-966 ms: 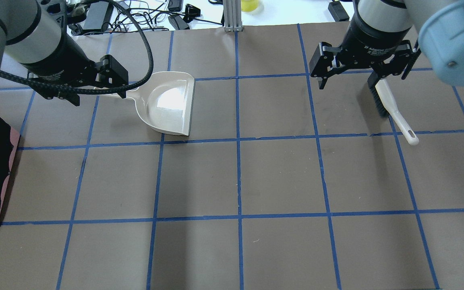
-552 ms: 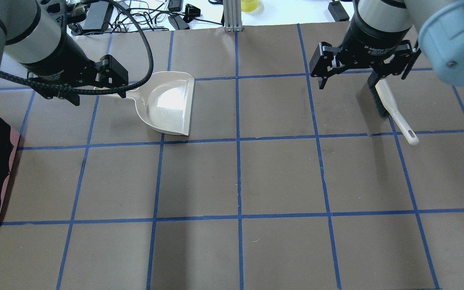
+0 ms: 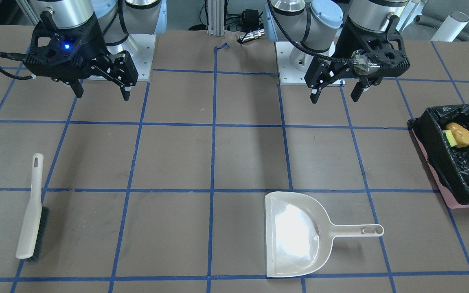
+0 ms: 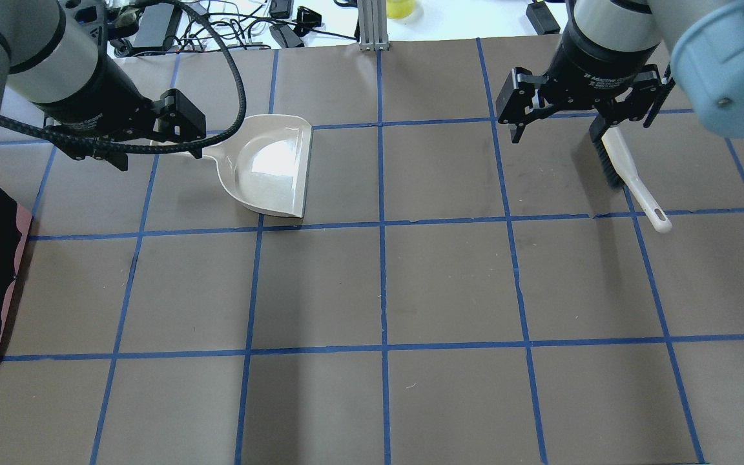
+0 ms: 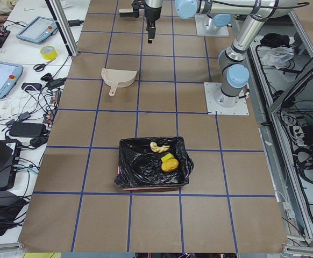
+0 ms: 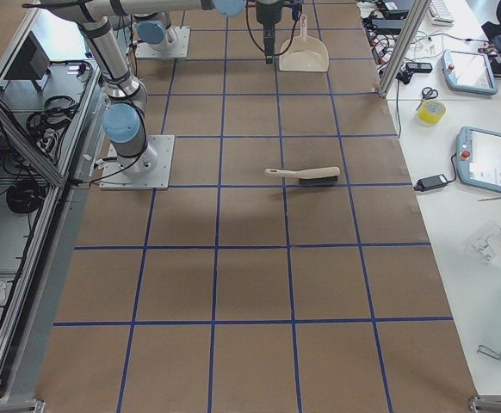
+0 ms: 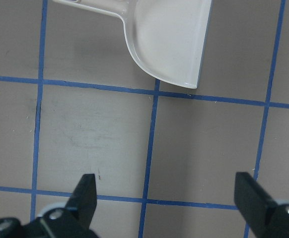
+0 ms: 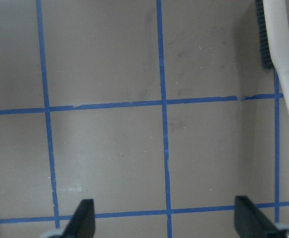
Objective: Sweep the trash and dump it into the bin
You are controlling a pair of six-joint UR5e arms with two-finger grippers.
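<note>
- The dustpan (image 3: 295, 236) and brush (image 3: 32, 211) lie flat and well apart, with open mat (image 3: 169, 232) between.
- The bin (image 3: 436, 160), at the left end, seems the only tall obstacle.

A white brush (image 6: 303, 175) lies flat on the brown worktop (image 6: 250, 284), about midway along it, with its thin handle pointing toward the robot's side. At the far end a beige dustpan (image 6: 305, 55) rests with its handle pointing away. A yellow tape roll (image 6: 429, 111) sits on the white side table (image 6: 483, 292).
</note>
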